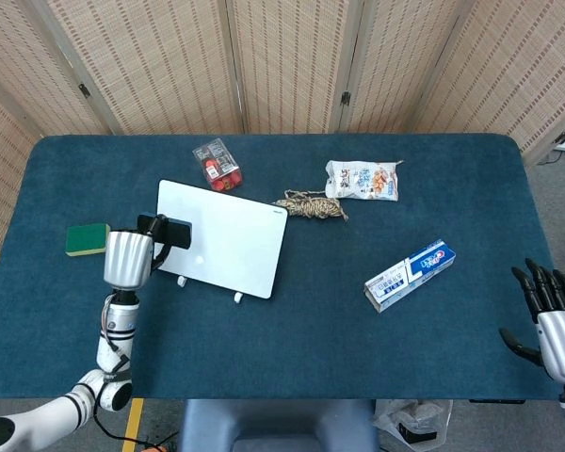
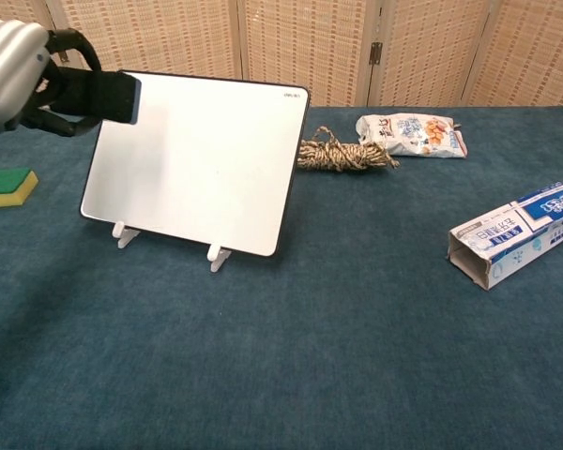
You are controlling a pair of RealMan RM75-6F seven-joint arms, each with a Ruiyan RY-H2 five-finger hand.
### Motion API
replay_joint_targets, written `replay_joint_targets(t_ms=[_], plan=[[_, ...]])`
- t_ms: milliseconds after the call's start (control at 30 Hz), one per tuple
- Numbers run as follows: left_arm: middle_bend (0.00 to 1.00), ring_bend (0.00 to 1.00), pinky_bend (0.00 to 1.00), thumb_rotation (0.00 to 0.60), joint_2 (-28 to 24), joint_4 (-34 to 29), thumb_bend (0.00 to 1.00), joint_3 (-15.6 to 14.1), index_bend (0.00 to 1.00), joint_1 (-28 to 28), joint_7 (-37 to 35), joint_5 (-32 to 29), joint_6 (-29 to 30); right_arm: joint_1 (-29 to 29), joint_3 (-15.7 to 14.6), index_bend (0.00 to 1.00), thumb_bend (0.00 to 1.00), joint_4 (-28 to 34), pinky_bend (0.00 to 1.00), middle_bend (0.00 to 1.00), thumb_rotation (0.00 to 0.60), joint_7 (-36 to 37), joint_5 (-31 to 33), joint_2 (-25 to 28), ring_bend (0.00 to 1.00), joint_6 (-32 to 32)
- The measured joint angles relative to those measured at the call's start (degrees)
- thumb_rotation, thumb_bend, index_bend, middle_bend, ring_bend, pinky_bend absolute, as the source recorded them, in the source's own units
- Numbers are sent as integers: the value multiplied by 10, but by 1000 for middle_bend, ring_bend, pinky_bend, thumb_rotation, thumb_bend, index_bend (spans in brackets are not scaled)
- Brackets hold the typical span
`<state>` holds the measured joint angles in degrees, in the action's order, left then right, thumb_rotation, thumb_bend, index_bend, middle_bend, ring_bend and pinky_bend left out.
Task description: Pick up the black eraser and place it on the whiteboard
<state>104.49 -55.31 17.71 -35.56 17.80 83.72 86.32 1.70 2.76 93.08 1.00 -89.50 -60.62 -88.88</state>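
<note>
Black eraser in left hand, fingertips (mostly) hidden

Surface: a table covered in dark teal cloth, filling most of the head view.
Centre left: a whiteboard propped on two small white feet, leaning back, its face toward the near edge.
Far left: a green and yellow sponge lying flat, well apart from the board's left edge.
Upper centre: a small clear packet with red contents, just behind the board's top.
Centre: a coil of twine, just beside the board's upper right corner.
Upper right of centre: a white snack bag, near the twine.
Right: a blue and white toothpaste box, lying diagonally, one end flap open in the chest view.
</note>
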Motion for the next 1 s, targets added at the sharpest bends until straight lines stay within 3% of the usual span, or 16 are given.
replay_joint_targets(t_ms=[400,1000], plan=[[1000,1000,1000,600,67,108,274,9,515,-58,-28,-22,-51,1,-1,0,268,-4,10,0,600,15,-1,5,0,3],[1000,1000,1000,600,111,187,274,6,478,-97,-48,-41,-83,-1,-2,0,267,-6,10,0,600,18,-3,5,0,0]])
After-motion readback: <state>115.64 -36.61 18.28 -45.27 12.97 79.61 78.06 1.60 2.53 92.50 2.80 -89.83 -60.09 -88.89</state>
